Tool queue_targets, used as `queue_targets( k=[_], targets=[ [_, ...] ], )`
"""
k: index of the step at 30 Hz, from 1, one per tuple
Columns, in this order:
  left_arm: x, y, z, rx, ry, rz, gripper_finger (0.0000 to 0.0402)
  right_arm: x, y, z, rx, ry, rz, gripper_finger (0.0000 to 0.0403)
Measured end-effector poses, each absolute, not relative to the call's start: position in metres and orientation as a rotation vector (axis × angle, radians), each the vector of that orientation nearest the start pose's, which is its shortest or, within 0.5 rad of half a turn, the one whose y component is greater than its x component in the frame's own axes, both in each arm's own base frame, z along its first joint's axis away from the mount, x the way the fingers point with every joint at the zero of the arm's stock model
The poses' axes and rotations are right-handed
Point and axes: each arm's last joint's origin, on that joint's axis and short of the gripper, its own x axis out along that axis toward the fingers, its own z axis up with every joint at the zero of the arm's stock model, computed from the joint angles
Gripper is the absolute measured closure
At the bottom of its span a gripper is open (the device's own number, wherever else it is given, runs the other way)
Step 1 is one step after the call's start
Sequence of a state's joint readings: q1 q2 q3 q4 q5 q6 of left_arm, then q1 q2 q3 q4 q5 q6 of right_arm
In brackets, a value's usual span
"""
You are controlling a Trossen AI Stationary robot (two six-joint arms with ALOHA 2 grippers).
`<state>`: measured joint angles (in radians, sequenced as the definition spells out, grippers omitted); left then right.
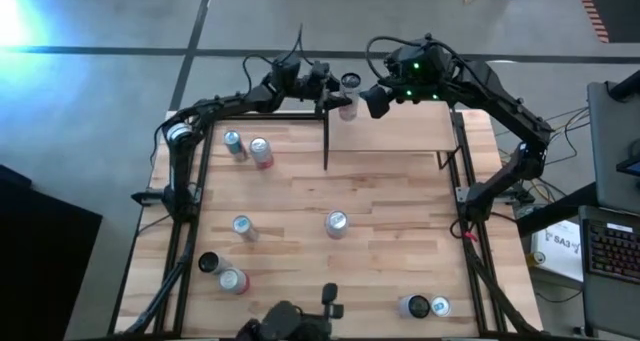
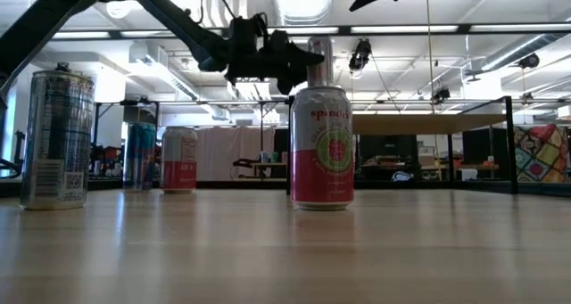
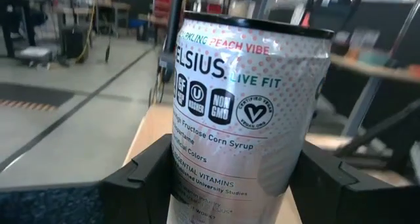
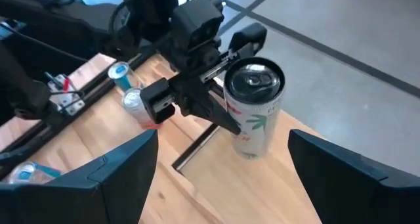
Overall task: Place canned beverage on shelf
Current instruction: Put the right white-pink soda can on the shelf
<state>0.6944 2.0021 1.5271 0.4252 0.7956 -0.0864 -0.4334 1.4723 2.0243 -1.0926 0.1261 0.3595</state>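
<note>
Standing nearest the low camera: a pink and green can (image 2: 322,147) was upright on the desk (image 1: 390,251), with a tall silver can (image 2: 57,136) off to one side and a red and white can (image 2: 179,160) farther back.
Front edge of desk: a dark-topped can (image 1: 208,263) and a pink can (image 1: 233,280) stood on one side, two more cans (image 1: 427,306) at the opposite corner.
Middle of desk: two silver cans (image 1: 337,223) stood well apart, short of the shelf.
Left of the shelf: a blue-marked can (image 1: 234,146) and a red can (image 1: 261,153) stood just beside each other.
Shelf (image 1: 420,131): the pale panel sat at the far side of the desk, its bare wood showing right of the beverage can.
Beverage can (image 1: 349,94): white Celsius can, upright at the shelf's left end; whether its base touched the panel could not be told.
Left claw (image 1: 338,93): closed around the beverage can, a finger (image 3: 141,178) pressed to each side.
Right claw (image 1: 375,99): spread wide, holding nothing, just right of the beverage can, above the shelf.
</note>
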Motion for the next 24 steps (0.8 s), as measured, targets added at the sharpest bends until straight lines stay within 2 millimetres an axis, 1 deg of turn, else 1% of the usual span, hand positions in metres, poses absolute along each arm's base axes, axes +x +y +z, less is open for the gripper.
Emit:
queue_targets(
  k=[8,15,24],
  targets=[
    [0.365,0.288,0.274,-0.09,0.063,-0.049,0.0196,0.228,-0.109,0.496,0.414,0.44,-0.666,0.0074],
    [0.367,0.294,0.261,-0.08,0.085,0.019,0.0196,0.23,-0.11,0.494,0.412,0.445,-0.667,0.0074],
    [0.368,0.298,0.256,-0.078,0.083,0.028,0.0196,0.231,-0.11,0.492,0.413,0.453,-0.667,0.0074]
  ],
)
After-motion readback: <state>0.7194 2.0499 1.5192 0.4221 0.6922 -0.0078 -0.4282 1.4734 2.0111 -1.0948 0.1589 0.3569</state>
